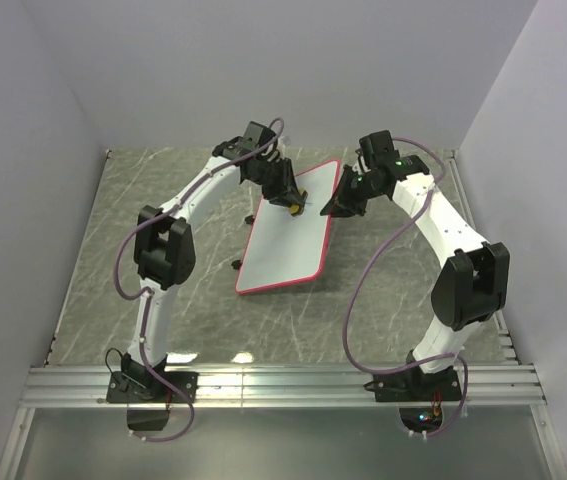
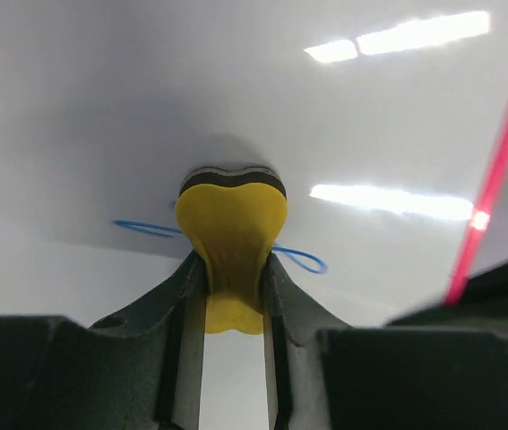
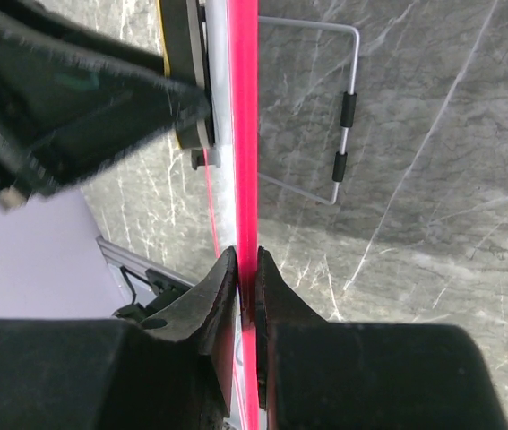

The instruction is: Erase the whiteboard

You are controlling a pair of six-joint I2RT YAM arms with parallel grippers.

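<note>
The whiteboard (image 1: 288, 235) with a red-pink frame stands tilted on the marble table, propped on its wire stand (image 3: 348, 112). My left gripper (image 1: 292, 203) is shut on a yellow sponge (image 2: 233, 235) with a dark pad and presses it against the white surface (image 2: 101, 107), over a thin blue scribble (image 2: 305, 260). My right gripper (image 1: 331, 207) is shut on the board's red frame edge (image 3: 245, 134), seen edge-on in the right wrist view. The sponge also shows there (image 3: 182, 72), held by the left fingers (image 3: 74, 98).
The grey marble table (image 1: 143, 210) is enclosed by pale walls at the back and sides. A metal rail (image 1: 283, 385) runs along the near edge, carrying both arm bases. The board's black feet (image 1: 237, 264) stand on the table.
</note>
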